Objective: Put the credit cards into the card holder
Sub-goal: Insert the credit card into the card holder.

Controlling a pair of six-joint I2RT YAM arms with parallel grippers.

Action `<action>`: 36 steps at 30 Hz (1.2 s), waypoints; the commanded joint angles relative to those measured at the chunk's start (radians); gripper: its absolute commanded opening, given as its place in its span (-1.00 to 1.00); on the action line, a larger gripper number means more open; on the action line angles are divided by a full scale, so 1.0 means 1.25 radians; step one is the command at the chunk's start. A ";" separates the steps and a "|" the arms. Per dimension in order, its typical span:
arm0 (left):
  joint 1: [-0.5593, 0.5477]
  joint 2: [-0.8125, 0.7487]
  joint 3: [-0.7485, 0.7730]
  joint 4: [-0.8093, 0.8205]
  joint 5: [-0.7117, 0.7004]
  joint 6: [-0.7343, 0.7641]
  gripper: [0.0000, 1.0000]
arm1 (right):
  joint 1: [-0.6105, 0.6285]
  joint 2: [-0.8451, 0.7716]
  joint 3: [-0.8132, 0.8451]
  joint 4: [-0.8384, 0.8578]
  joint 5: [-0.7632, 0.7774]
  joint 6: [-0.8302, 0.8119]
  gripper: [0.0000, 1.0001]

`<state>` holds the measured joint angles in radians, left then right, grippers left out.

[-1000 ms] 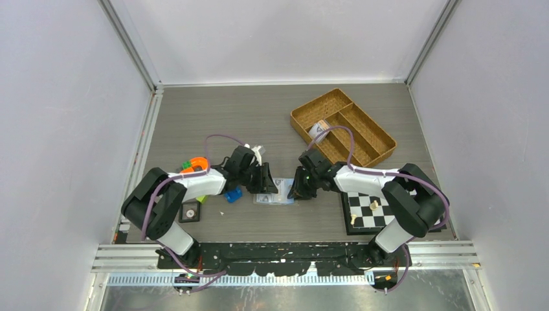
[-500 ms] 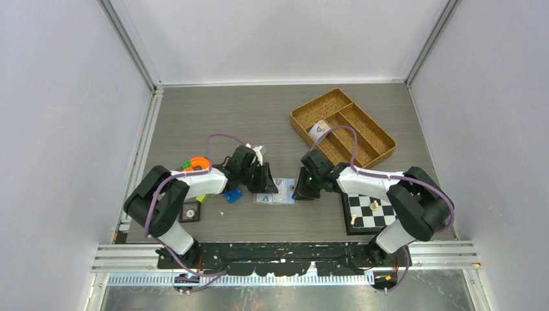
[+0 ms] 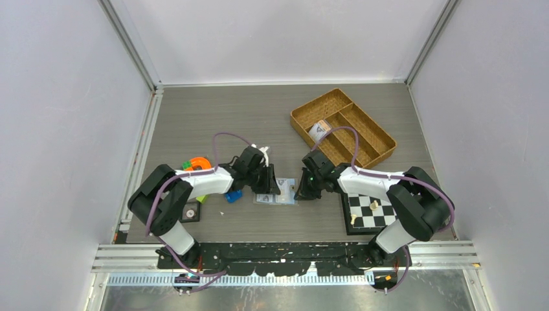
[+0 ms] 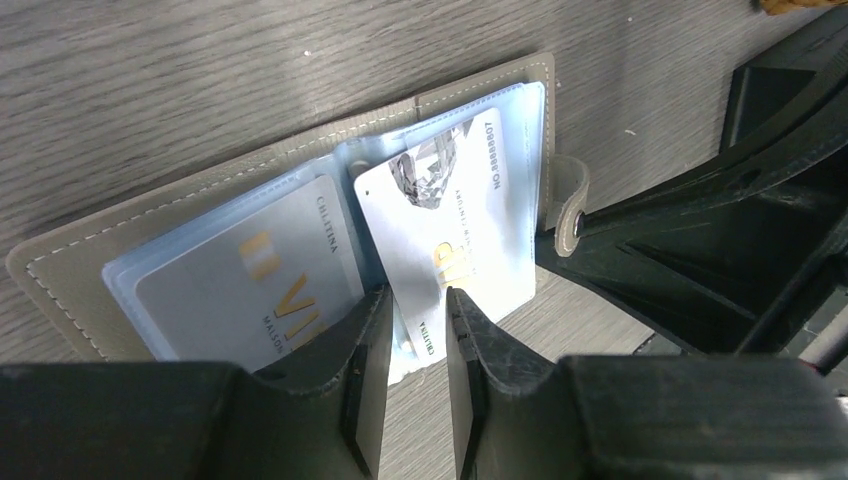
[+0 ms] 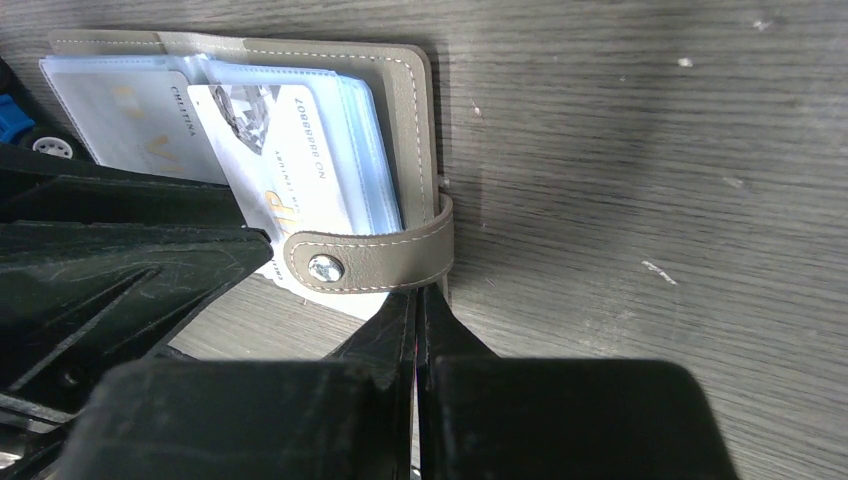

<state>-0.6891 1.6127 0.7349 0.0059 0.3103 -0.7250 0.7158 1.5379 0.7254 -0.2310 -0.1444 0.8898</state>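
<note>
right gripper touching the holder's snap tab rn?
Touching. In the right wrist view the shut right gripper tips butt against the lower edge of the snap tab of the card holder, with no gap showing. The left wrist view agrees.

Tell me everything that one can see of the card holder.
The card holder lies open and flat on the grey wooden table, between both grippers. Its cover looks like taupe leather with pale stitching; inside are light blue clear sleeves. One card sits in a sleeve; a second card lies tilted on top, its near edge inside the open left gripper. The shut right gripper meets its snap tab.
</note>
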 commanded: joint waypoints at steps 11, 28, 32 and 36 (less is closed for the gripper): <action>-0.082 0.034 0.069 -0.096 -0.093 0.030 -0.47 | 0.000 0.014 -0.028 0.001 0.034 -0.007 -0.99; -0.106 -0.002 0.091 -0.087 -0.080 0.081 -0.37 | -0.001 -0.017 -0.026 -0.016 0.040 -0.004 -0.97; -0.107 -0.071 0.122 -0.164 -0.096 0.099 -0.15 | 0.000 -0.058 -0.010 -0.048 0.034 -0.006 -0.65; -0.105 -0.127 0.149 -0.273 -0.156 0.115 0.02 | 0.000 -0.107 0.010 -0.068 0.022 0.000 -0.37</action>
<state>-0.8181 1.5536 0.8574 -0.2058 0.1772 -0.6174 0.7113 1.4857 0.7128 -0.2722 -0.1360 0.8902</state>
